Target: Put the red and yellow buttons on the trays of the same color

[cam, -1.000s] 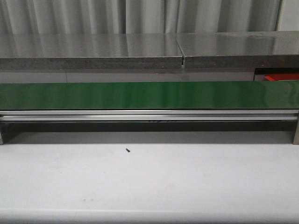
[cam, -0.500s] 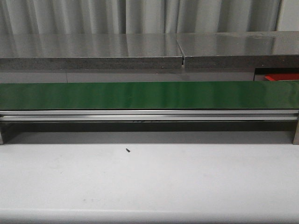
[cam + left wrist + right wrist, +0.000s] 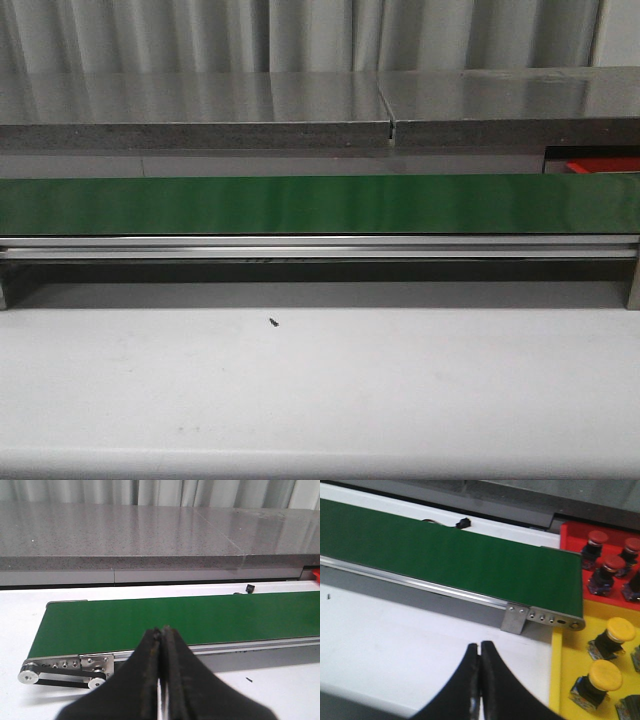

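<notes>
Where the front view looks across the pale, matte white surface (image 3: 320, 400), a long smooth green conveyor belt (image 3: 320, 204) with a faint sheen runs the full width of the frame on a ribbed aluminium rail (image 3: 320, 247), and a speckled grey stone-like ledge (image 3: 200, 110) sits behind it under pleated grey curtains; a tiny dark speck (image 3: 273, 322) lies on the surface left of centre, and a sliver of the red tray (image 3: 603, 165) shows at the right edge. Neither hand appears in that view. In the left wrist view the left hand (image 3: 161, 635) shows two black, tapering fingers pressed together with nothing between them, above the belt's left end, where small round metal rollers (image 3: 28, 676) and a thin black drive belt are visible. In the right wrist view the right hand (image 3: 480, 650) is likewise closed on nothing, its dark curved fingers meeting at the tips over bare white surface. At the right of that frame the flat-walled red tray (image 3: 572, 532) holds red buttons (image 3: 596, 540) with domed mushroom caps on dark blocky bases, and just below it the glossy yellow tray (image 3: 559, 670) holds yellow buttons (image 3: 605, 676) of the same shape. Both trays sit just beside the belt's right end, near its bolted metal bracket (image 3: 520, 617).
</notes>
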Tool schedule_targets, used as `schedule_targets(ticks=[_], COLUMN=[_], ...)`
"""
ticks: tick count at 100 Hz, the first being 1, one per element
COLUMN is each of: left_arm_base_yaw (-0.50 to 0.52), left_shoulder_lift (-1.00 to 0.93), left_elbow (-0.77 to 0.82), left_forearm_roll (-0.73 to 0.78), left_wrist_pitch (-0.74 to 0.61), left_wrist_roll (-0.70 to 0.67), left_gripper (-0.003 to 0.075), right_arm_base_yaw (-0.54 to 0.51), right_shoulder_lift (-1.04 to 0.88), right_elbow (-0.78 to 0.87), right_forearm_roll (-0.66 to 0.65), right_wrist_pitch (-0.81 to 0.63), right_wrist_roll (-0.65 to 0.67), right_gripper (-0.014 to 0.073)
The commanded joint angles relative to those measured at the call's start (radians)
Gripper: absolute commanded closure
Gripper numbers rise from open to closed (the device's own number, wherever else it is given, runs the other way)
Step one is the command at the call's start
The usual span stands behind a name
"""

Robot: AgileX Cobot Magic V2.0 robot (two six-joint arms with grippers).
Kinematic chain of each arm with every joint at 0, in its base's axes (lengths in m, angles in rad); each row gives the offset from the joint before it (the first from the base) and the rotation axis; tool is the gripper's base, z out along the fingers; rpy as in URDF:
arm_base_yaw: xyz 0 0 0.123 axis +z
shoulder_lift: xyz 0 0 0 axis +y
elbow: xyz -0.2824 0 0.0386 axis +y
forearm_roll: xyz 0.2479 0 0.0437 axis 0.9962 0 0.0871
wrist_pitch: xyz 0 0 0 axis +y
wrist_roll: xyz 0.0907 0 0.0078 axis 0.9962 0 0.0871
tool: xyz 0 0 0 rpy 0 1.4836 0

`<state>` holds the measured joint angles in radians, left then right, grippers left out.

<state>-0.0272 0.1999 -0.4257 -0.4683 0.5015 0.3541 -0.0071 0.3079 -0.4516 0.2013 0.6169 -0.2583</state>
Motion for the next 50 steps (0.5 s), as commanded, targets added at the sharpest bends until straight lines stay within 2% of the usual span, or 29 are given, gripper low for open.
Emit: schedule_targets(ticks=[1, 11, 18, 50], left_arm_base_yaw=[-0.007, -0.007, -0.007, -0.007], left_shoulder_lift=[0.009, 0.009, 0.009, 0.009], left_elbow=[-0.025, -0.025, -0.025, -0.025], left_forearm_roll=[-0.019, -0.019, -0.019, -0.019], left_wrist_pitch=[-0.067, -0.067, -0.067, -0.067], left_wrist_roll=[-0.003, -0.003, -0.003, -0.003], left_gripper=[0.0739, 0.0739, 0.0739, 0.0739], right_arm_base_yaw=[0.011, 0.012, 0.012, 0.012], right_shoulder_lift=[-0.047, -0.114, -0.159, -0.279], right_elbow=[0.01, 0.065, 0.111, 0.362], right_forearm_roll=[-0.124, -0.261, -0.313, -0.322], right_wrist_pitch=[-0.115, -0.131, -0.153, -0.397], right_wrist_roll=[0.145, 0.306, 0.367, 0.374], right_gripper=[0.066, 0.066, 0.066, 0.066])
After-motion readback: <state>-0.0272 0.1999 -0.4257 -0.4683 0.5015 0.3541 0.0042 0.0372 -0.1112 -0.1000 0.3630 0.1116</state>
